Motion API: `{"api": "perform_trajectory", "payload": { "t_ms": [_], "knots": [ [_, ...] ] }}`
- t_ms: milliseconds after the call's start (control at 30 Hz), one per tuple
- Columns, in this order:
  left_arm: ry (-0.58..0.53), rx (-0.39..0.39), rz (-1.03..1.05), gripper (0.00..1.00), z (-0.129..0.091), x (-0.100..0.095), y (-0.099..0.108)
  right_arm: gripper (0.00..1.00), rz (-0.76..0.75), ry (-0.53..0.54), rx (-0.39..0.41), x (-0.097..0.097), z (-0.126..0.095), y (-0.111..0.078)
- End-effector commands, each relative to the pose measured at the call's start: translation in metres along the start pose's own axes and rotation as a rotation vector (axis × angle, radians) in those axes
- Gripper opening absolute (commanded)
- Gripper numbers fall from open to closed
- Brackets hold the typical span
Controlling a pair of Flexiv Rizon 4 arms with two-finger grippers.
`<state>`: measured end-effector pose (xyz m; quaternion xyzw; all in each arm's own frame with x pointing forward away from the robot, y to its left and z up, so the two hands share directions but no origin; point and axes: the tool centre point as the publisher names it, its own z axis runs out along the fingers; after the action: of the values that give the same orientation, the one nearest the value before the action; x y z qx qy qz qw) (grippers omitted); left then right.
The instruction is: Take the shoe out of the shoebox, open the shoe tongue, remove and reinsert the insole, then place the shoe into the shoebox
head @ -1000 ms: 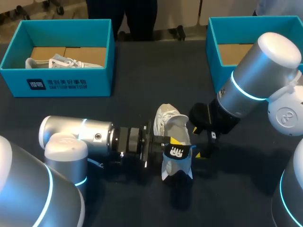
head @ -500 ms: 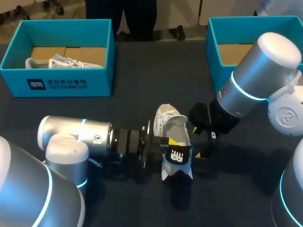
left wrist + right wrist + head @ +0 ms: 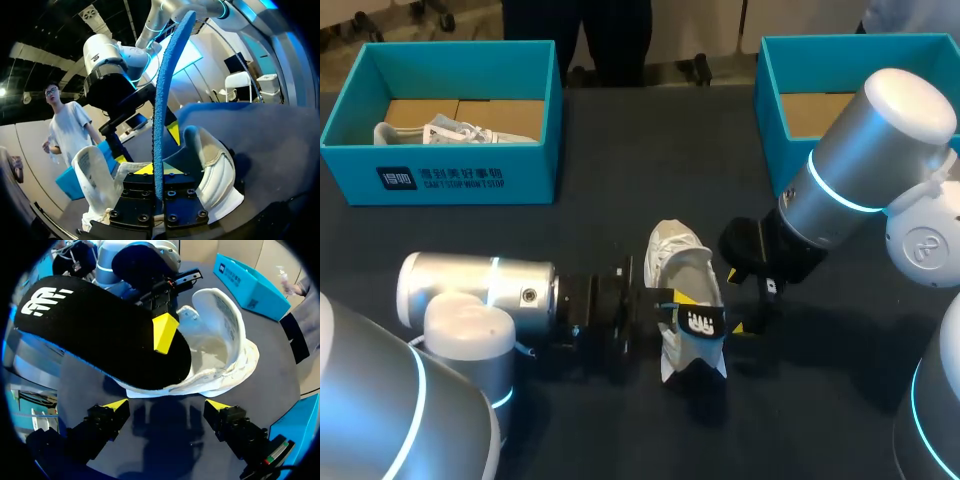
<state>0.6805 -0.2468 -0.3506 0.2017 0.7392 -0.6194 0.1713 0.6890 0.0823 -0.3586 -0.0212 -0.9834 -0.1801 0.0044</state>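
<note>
A white shoe (image 3: 678,262) lies on the dark table mid-front, its opening turned toward my right arm. My left gripper (image 3: 674,303) is shut on the black insole (image 3: 698,322), held over the shoe's heel end. In the left wrist view the insole (image 3: 165,95) stands edge-on, blue underneath, clamped between that gripper's (image 3: 159,186) fingers, with the shoe (image 3: 216,162) behind it. In the right wrist view my right gripper (image 3: 166,409) is open just short of the shoe (image 3: 227,347), and the insole (image 3: 95,332) slants across the shoe's opening.
A teal shoebox (image 3: 440,178) at the back left holds another white shoe (image 3: 450,131). A second teal shoebox (image 3: 782,110) stands at the back right, behind my right arm. Bare table lies between the boxes and the shoe.
My left arm has shifted slightly and the insole has turned a little in its grip. The right arm and the shoe have stayed put.
</note>
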Motion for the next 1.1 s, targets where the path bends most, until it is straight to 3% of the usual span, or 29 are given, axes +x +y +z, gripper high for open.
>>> {"api": "perform_trajectory", "payload": {
  "t_ms": [33, 100, 167, 367, 833, 933, 1100],
  "knots": [
    [0.018, 0.001, -0.009, 0.0, 0.005, -0.004, 0.001, 1.0, 0.0, -0.001, 0.002, 0.0, 0.002, 0.001],
    [0.023, 0.008, -0.016, 0.0, 0.005, -0.004, -0.001, 1.0, 0.0, -0.001, 0.002, 0.0, 0.002, 0.001],
    [0.025, 0.012, -0.018, 0.09, 0.004, -0.005, -0.004, 1.0, 0.0, -0.001, 0.002, 0.0, 0.002, 0.001],
    [0.023, 0.014, -0.015, 0.24, 0.003, -0.006, -0.012, 1.0, 0.0, -0.001, 0.002, 0.0, 0.002, 0.001],
    [0.016, 0.022, 0.025, 0.18, 0.006, 0.0, -0.029, 1.0, 0.0, -0.001, 0.002, 0.0, 0.002, 0.001],
    [-0.01, 0.037, 0.058, 0.0, 0.007, 0.002, -0.031, 1.0, 0.0, -0.001, 0.002, 0.0, 0.002, 0.001],
    [-0.023, 0.061, 0.121, 0.0, 0.009, 0.005, -0.028, 1.0, 0.0, -0.001, 0.002, 0.0, 0.002, 0.001]
  ]
}}
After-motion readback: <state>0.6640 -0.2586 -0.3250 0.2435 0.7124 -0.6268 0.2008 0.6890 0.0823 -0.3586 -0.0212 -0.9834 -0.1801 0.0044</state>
